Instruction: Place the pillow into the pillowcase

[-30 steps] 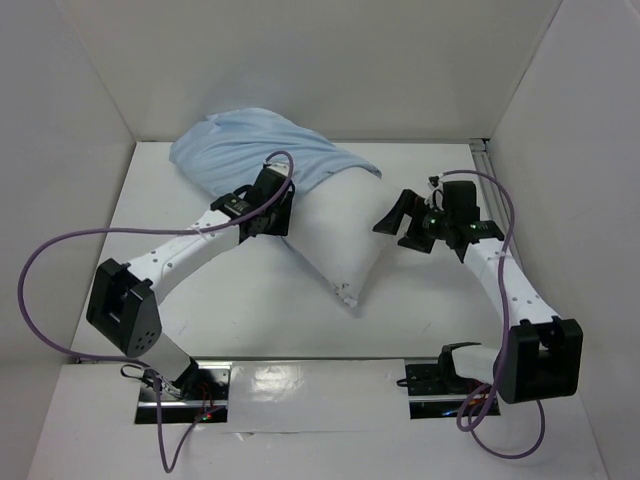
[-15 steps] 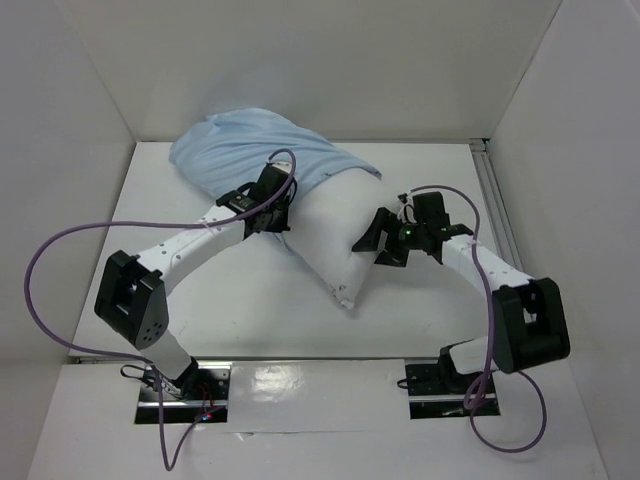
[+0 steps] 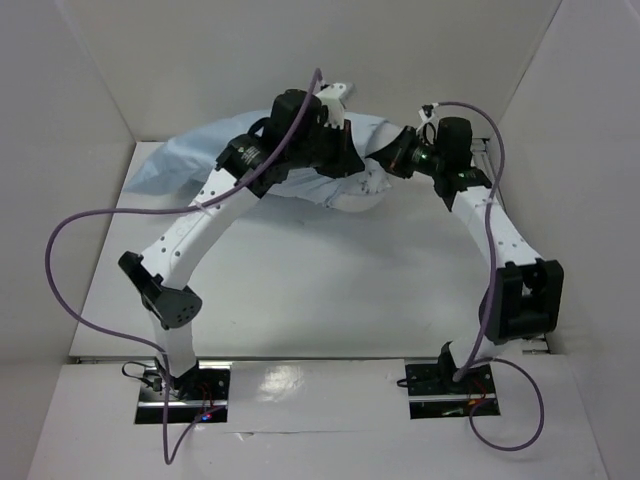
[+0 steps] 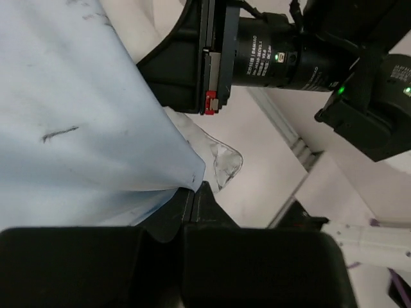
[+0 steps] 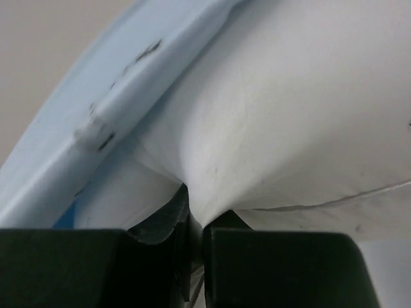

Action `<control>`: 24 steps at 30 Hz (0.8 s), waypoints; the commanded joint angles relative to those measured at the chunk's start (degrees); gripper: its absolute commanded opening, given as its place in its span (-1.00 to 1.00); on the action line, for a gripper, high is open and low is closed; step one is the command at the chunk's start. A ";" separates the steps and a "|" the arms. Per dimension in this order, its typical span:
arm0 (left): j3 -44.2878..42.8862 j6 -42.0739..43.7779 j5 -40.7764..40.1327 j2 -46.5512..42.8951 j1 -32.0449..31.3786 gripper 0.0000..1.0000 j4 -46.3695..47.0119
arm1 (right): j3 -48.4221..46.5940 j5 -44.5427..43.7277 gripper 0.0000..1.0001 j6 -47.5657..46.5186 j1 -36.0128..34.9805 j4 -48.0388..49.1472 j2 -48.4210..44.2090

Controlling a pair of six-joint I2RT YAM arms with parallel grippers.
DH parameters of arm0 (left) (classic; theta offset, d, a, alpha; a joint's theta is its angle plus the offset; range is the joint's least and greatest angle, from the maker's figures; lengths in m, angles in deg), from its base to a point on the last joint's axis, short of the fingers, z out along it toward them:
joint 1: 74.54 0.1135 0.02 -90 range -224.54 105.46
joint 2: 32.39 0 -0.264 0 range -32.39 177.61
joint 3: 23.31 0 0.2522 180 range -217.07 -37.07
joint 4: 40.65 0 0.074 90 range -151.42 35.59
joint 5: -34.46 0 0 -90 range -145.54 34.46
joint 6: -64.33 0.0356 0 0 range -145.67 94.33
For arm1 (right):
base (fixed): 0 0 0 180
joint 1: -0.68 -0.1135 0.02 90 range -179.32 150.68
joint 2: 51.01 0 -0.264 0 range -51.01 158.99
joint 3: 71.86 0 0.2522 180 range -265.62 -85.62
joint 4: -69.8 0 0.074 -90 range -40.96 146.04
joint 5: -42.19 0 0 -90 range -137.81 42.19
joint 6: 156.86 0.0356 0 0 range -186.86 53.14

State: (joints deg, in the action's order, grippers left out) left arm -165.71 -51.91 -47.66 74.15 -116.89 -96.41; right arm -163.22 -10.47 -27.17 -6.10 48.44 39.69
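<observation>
We find the pillowcase (image 3: 185, 160) and the pillow (image 3: 345, 197) at the far end of the worktop (image 3: 300, 280), with both pincers meeting at them. White lettering on the right arm's wrist is too small to read. The left pincer (image 4: 187, 196) is pressed together on a pillowcase fold. The right pincer (image 5: 194, 221) pinches white pillow fabric just beneath the blue hem.

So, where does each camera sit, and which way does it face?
Top external: fixed above and behind the bases, facing down on the table; left arm and right arm show.
Left wrist: on the left arm, facing along the left hand, shut on the pillowcase; right arm beyond.
Right wrist: on the right arm, facing along the right hand, pinching the pillow.
Shared: all three show the pillowcase.
</observation>
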 commanded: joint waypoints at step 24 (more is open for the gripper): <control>2.01 1.28 -16.91 2.60 -4.15 0.31 -7.84 | 22.49 -11.96 -0.18 -9.90 4.14 -12.81 -18.45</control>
State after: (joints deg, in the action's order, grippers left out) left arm -161.29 -51.01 -54.65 70.69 -121.78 -102.69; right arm -140.95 -23.14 -36.90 -4.84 36.14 21.44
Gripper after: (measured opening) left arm 0.642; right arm 0.448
